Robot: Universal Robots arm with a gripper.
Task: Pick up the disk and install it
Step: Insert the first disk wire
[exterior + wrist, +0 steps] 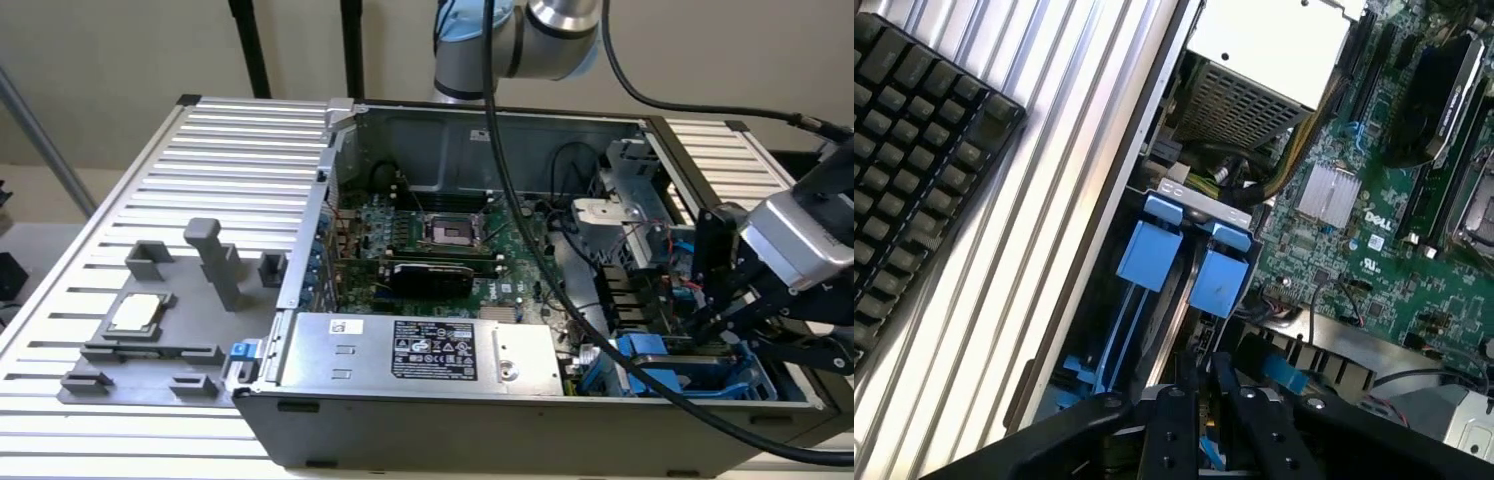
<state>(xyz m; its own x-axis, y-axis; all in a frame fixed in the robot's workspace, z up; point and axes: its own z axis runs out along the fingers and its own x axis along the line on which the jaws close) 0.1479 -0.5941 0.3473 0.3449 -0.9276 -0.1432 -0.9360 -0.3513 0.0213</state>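
The hand (1206, 390), fingers narrow, grips the flat silver-grey metal disk with blue plastic frame (1216, 283) by its edge. The disk stands on edge in the corner bay of the open grey metal computer case (441, 430).

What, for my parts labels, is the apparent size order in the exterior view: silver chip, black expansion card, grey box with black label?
1. grey box with black label
2. black expansion card
3. silver chip
Gaps are plain; no ties.
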